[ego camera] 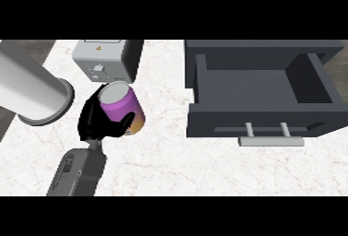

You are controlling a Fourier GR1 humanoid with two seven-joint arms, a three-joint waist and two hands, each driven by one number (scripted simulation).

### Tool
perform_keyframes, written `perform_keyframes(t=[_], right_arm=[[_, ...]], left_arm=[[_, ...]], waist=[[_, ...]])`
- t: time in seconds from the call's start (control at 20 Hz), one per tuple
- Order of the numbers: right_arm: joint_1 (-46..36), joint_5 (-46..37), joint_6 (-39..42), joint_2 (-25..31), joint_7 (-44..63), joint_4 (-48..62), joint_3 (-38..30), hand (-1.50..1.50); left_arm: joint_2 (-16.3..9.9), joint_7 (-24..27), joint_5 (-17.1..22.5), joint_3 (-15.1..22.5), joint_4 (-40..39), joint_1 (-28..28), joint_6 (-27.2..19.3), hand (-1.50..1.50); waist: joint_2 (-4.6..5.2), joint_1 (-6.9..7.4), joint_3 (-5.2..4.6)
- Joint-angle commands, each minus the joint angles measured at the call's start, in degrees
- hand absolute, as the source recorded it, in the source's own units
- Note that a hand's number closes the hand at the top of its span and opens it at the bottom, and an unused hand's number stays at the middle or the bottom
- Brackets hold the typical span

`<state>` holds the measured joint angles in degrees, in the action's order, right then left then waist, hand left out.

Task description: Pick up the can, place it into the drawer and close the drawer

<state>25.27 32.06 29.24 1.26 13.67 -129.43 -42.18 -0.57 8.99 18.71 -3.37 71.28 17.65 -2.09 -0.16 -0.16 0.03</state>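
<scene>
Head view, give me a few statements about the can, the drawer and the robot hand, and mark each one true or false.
1. The drawer is open. True.
2. The purple can lies inside the drawer. False: it is left of the drawer, above the marble counter, held by a robot hand.
3. The left robot hand is curled round the can. True.
4. The drawer already holds several things. False: its inside shows nothing.
5. A grey toaster stands behind the can. True.
</scene>
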Motion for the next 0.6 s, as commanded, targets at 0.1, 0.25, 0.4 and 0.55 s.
perform_keyframes(t=[0.1, 0.25, 0.4, 0.55], right_arm=[[-0.7, 1.3, -2.3, -1.2, 3.4, -3.5, 0.7, -1.50], [-0.9, -0.3, -1.3, -0.8, 1.1, -0.9, 0.1, -1.50], [3.7, 2.4, 2.4, -1.2, -1.9, -0.1, -1.2, -1.50], [2.1, -0.3, -5.1, -1.2, 2.8, -6.3, 4.4, -1.50]], left_arm=[[0.2, -8.8, -2.6, 3.7, 11.1, -0.2, -6.2, 1.50], [-1.0, -13.9, -2.8, 2.9, 11.3, 7.9, -9.8, 1.50], [-0.6, -15.0, -4.4, 4.0, 9.3, 12.2, -12.1, 1.50], [-0.1, -18.6, -5.8, 4.5, 10.6, 16.5, -15.4, 1.50]], waist=[[0.02, 0.09, -0.02], [0.05, -0.11, -0.01], [0.05, -0.59, 0.00], [0.09, -0.39, -0.02]])
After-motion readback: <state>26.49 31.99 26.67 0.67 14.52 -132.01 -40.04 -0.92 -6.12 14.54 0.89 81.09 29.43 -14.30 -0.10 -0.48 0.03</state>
